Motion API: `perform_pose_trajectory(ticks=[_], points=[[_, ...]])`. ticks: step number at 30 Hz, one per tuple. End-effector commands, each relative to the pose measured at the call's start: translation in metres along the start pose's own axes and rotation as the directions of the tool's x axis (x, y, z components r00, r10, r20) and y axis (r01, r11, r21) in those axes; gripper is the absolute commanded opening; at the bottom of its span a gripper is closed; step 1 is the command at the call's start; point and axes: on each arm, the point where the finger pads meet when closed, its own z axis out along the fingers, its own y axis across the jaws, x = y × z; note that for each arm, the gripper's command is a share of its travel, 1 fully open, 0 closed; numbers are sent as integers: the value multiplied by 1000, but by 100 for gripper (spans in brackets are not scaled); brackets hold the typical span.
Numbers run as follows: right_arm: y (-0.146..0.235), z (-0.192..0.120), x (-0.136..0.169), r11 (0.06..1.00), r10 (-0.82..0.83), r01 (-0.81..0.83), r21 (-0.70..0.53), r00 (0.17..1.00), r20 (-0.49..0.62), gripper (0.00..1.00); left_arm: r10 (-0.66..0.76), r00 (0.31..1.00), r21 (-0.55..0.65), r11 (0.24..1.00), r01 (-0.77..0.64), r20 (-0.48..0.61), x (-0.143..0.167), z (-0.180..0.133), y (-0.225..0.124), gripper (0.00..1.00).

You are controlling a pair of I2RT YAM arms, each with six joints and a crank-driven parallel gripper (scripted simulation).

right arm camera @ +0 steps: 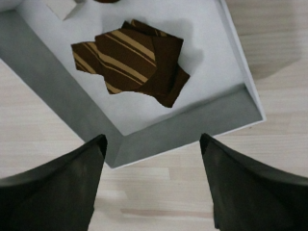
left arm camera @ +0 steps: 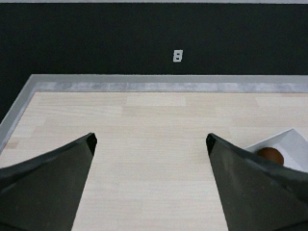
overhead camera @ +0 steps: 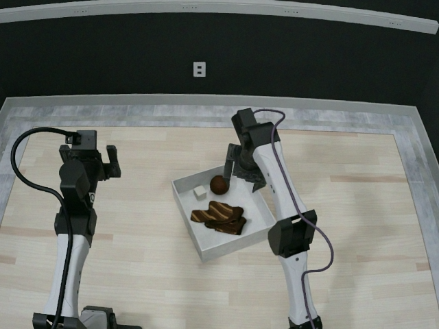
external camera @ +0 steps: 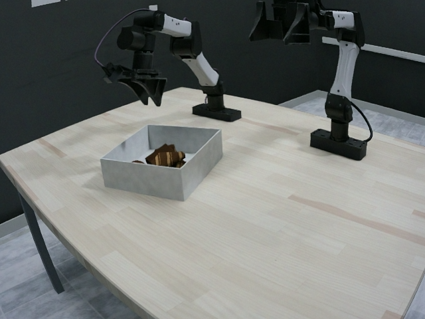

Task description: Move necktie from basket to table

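Note:
A brown necktie with tan stripes (overhead camera: pixel 217 212) (external camera: pixel 168 158) (right arm camera: pixel 127 58) lies bunched in the light grey basket (overhead camera: pixel 234 247) (external camera: pixel 144 179) (right arm camera: pixel 192 129), which stands flat on the table (overhead camera: pixel 141 219) (external camera: pixel 260 212). A brown ball (overhead camera: pixel 219 185) (left arm camera: pixel 270 155) and a small white block (overhead camera: pixel 199 192) (right arm camera: pixel 63 7) lie in the basket beside the tie. My right gripper (overhead camera: pixel 243 183) (external camera: pixel 152 104) (right arm camera: pixel 153 137) is open, empty and points down above the basket. My left gripper (external camera: pixel 269 40) (left arm camera: pixel 151 136) is open and empty, high to the left of the basket in the top view.
The right arm (overhead camera: pixel 280 180) reaches over the basket's right side in the top view. The left arm (overhead camera: pixel 72 255) stands apart on the left. The basket's walls rise around the tie, and the table's far edge (overhead camera: pixel 159 127) lies behind the basket.

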Motion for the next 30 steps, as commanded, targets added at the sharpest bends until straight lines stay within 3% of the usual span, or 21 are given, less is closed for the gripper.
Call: perform_pose_trajectory(ticks=[1,30], points=[[8,-5,0,993,0,30,117,969,-248,80,0,1000,0,1000,0,0,0,0,0,100],[13,-10,-2,993,0,29,116,969,-247,80,0,1000,0,1000,0,0,0,0,0,100]])
